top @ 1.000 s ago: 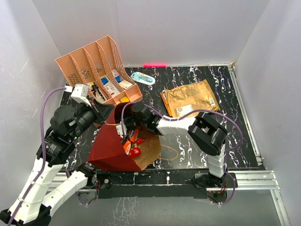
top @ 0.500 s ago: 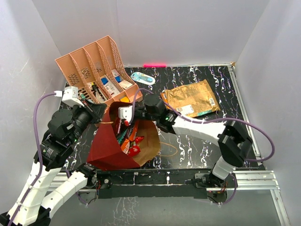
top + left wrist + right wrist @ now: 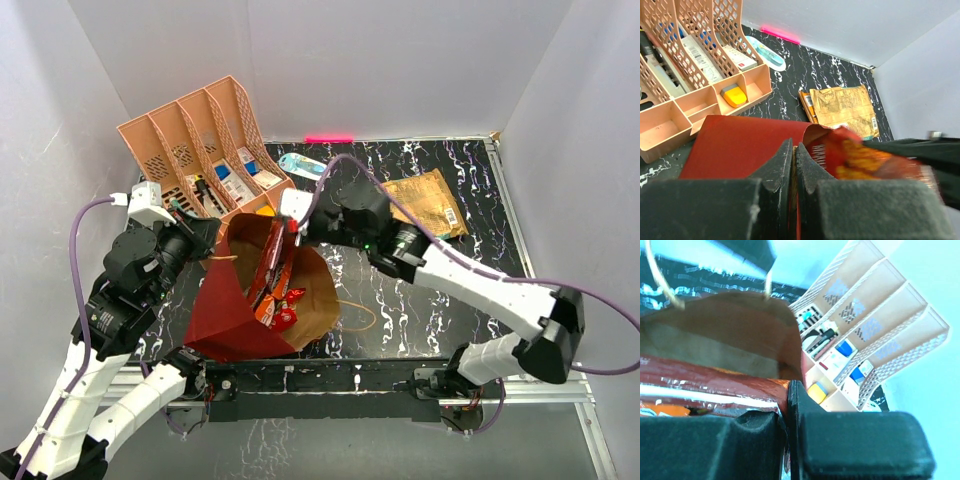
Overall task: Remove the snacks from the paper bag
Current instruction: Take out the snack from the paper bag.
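The dark-red paper bag [image 3: 232, 305] lies on its side at the front left, its brown mouth facing right. My left gripper [image 3: 215, 238] is shut on one of the bag's cord handles; in the left wrist view its jaws [image 3: 792, 156] pinch the tan cord. My right gripper [image 3: 286, 230] is shut on a dark red-brown snack packet [image 3: 272, 264] and holds it up at the bag's mouth; the packet also shows in the right wrist view [image 3: 710, 386]. Several orange and red packets [image 3: 282, 308] lie inside the bag. A gold packet [image 3: 428, 200] lies on the table, partly hidden by my right arm.
A peach slotted organizer [image 3: 205, 150] with small boxes stands at the back left, close behind the bag. A light-blue oval object [image 3: 298, 163] lies beside it. A tan cord handle [image 3: 357, 318] trails on the black marbled table [image 3: 420, 290]. White walls close in all round.
My right gripper has come up and back out of the bag, pulling the dark red-brown packet with it; the arm has stretched out. My left gripper keeps its hold on the cord handle.
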